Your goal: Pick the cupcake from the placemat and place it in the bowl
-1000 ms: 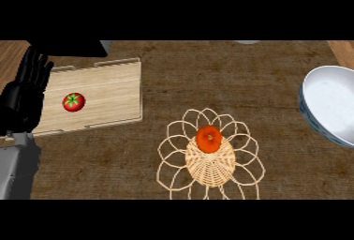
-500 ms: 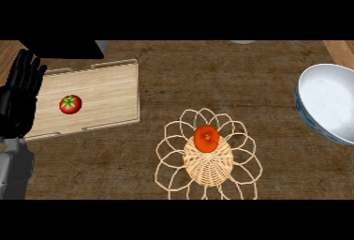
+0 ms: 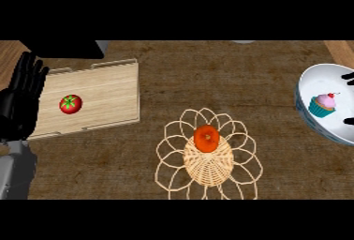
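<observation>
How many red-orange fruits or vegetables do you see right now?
2: a tomato on the wooden tray at left, and an orange one on the wicker mat at centre.

Kitchen counter: wooden tray (image 3: 104, 89) with tomato (image 3: 70, 103), white bowl (image 3: 314, 117), woven wire basket (image 3: 207, 159).

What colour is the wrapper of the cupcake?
Teal, under pink frosting; the cupcake shows in the head view, inside the bowl.

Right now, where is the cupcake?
In the head view the cupcake sits inside the white bowl at the far right edge, to the right of the wicker basket holding an orange fruit.
</observation>
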You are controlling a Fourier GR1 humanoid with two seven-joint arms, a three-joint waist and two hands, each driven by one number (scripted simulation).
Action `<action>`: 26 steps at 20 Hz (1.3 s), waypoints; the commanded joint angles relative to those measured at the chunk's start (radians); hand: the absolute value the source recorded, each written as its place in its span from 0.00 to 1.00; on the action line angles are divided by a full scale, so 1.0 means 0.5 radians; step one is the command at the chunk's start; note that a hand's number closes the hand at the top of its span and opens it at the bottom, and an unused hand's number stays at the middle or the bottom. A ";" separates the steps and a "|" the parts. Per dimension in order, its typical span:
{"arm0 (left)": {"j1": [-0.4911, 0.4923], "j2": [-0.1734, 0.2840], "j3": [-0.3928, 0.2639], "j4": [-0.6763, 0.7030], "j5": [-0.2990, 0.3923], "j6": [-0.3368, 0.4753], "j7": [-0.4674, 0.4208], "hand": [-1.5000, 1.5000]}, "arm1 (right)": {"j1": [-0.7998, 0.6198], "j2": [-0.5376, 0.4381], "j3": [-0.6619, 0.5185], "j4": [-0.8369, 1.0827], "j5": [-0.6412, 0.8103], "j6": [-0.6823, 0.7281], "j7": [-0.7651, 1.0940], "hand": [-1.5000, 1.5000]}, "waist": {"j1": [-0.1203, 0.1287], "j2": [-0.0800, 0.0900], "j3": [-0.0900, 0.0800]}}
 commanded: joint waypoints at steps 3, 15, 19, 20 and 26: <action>-0.102 0.069 0.065 0.135 0.013 -0.031 -0.036 0.50 | -0.082 0.078 -0.234 0.198 -0.221 0.045 -0.191 0.00 | -0.025 0.004 0.000; -0.094 0.036 0.043 -0.006 0.047 -0.006 0.099 0.50 | -0.108 -0.343 -0.768 0.598 -0.598 -0.037 -0.237 0.00 | 0.003 0.013 0.008; 0.000 -0.030 -0.018 -0.025 -0.004 -0.003 -0.005 0.50 | -0.018 -0.523 -0.844 0.696 -0.655 0.145 -0.276 0.00 | 0.031 0.032 0.016; -0.093 0.038 0.038 0.017 0.035 -0.022 0.046 0.50 | -0.071 -0.532 -0.867 0.715 -0.678 0.153 -0.208 0.00 | 0.033 0.034 0.014; 0.004 -0.008 0.006 0.022 0.008 -0.033 -0.045 0.50 | 0.121 -0.653 -0.947 0.761 -0.746 0.356 -0.367 0.00 | 0.025 0.046 0.024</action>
